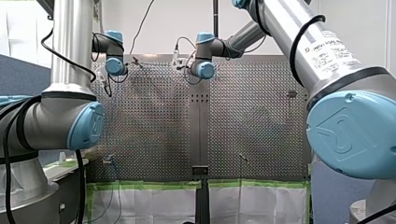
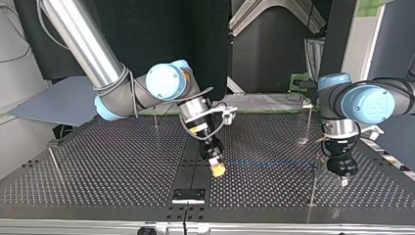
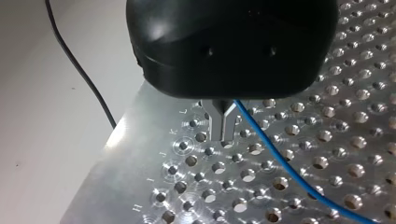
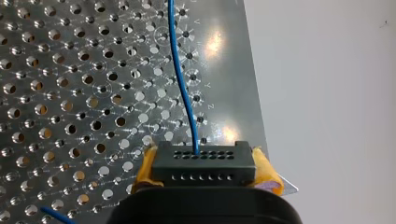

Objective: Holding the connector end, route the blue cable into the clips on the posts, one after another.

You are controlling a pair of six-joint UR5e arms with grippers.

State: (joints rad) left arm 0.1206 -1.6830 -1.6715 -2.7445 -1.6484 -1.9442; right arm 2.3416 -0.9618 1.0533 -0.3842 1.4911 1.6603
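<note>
At the top view's left, my right pincer (image 2: 218, 168) pinches the black rectangular connector (image 4: 204, 163) in its yellow pads. This likely keeps the thin blue cable (image 2: 264, 163) taut above the perforated metal tabletop (image 2: 98, 161). It runs toward my left pincer (image 2: 344, 181), whose fingers are slightly apart.

Perforated table (image 2: 122, 161); thin black wire (image 3: 79, 69) beside its edge; green tape (image 1: 154, 185).

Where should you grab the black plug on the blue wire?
Pinch the black rectangular plastic connector block by its two short flat ends, coming from the back, opposite the holed face where the thin blue cable leaves. My right gripper has its jaws there.
</note>
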